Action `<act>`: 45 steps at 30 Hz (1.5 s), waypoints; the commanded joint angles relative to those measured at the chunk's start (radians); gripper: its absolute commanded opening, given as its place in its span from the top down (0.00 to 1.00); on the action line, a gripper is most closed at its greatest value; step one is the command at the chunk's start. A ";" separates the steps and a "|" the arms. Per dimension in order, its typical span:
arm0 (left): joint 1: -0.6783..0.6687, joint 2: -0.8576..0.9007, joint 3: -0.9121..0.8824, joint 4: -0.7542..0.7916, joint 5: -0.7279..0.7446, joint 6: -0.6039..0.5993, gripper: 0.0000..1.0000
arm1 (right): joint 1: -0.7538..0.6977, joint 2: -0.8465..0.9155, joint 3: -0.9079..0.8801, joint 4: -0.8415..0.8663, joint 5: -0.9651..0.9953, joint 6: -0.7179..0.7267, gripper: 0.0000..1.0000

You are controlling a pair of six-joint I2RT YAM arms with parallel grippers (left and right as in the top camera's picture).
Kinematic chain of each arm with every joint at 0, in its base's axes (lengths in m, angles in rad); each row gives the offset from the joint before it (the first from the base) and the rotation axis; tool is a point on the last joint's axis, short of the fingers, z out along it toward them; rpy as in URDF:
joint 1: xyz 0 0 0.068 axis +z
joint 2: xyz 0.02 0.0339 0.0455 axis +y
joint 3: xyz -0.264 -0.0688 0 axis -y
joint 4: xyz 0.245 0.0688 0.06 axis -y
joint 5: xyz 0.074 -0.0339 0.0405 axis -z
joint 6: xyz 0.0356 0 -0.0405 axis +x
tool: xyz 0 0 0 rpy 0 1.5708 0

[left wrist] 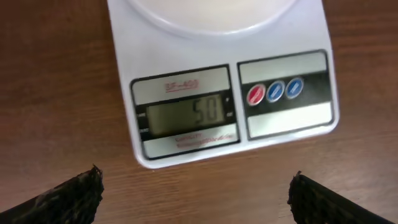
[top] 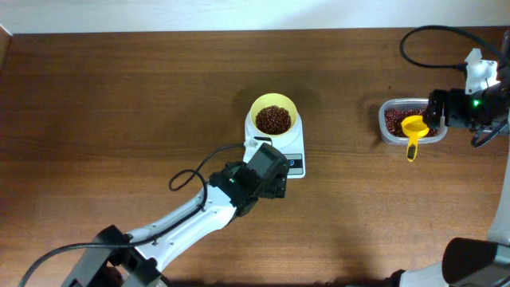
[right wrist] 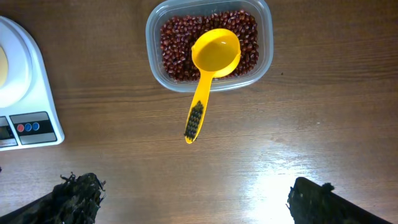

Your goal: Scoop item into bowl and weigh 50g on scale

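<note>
The pale-yellow bowl (top: 274, 118) holds red-brown beans (top: 273, 119) and stands on the white scale (top: 295, 150). In the left wrist view the scale (left wrist: 186, 37) fills the top and its grey display (left wrist: 184, 116) reads 50. My left gripper (left wrist: 194, 199) is open and empty over bare table just in front of the scale. My right gripper (right wrist: 194, 202) is open and empty, near the clear tub (right wrist: 264, 56) of beans (right wrist: 174, 50). The yellow scoop (right wrist: 211, 62) rests empty on the tub, its handle over the rim.
The tub (top: 390, 134) with the scoop (top: 413, 131) sits at the right of the table, with the right arm (top: 470, 104) beside it. The left arm (top: 199, 211) reaches up from the lower left. A black cable (top: 422, 44) loops at the far right.
</note>
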 commanded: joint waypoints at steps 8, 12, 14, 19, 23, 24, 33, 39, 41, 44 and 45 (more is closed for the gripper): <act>0.205 -0.470 -0.069 -0.238 0.013 0.267 0.01 | 0.005 0.000 0.020 0.000 0.008 -0.004 0.01; 0.302 -0.708 -0.171 -0.190 0.025 0.281 0.01 | 0.005 0.000 0.020 0.000 0.008 -0.004 0.01; 0.364 -0.835 -0.253 -0.086 0.087 0.336 0.01 | 0.005 0.000 0.020 0.000 0.008 -0.004 0.01; 0.501 -1.074 -0.477 0.236 0.190 0.413 0.01 | 0.005 0.000 0.020 0.000 0.008 -0.004 0.01; 0.577 -1.226 -0.653 0.532 0.256 0.454 0.01 | 0.005 0.000 0.020 0.000 0.008 -0.004 0.01; 0.591 -1.254 -0.682 0.576 0.265 0.462 0.01 | 0.005 0.000 0.020 0.000 0.008 -0.004 0.01; 0.685 -1.440 -0.802 0.596 0.265 0.467 0.01 | 0.005 0.000 0.020 0.000 0.008 -0.004 0.01; 0.701 -1.534 -0.852 0.484 0.282 0.478 0.01 | 0.005 0.000 0.020 0.000 0.008 -0.004 0.01; 0.703 -1.534 -0.852 0.428 0.283 0.481 0.01 | 0.005 0.000 0.020 0.000 0.008 -0.004 0.01; 0.703 -1.534 -0.853 0.329 0.279 0.501 0.01 | 0.005 0.000 0.020 0.000 0.008 -0.004 0.01; 0.703 -1.534 -0.853 0.308 0.278 0.508 0.02 | 0.005 0.000 0.020 0.000 0.008 -0.004 0.01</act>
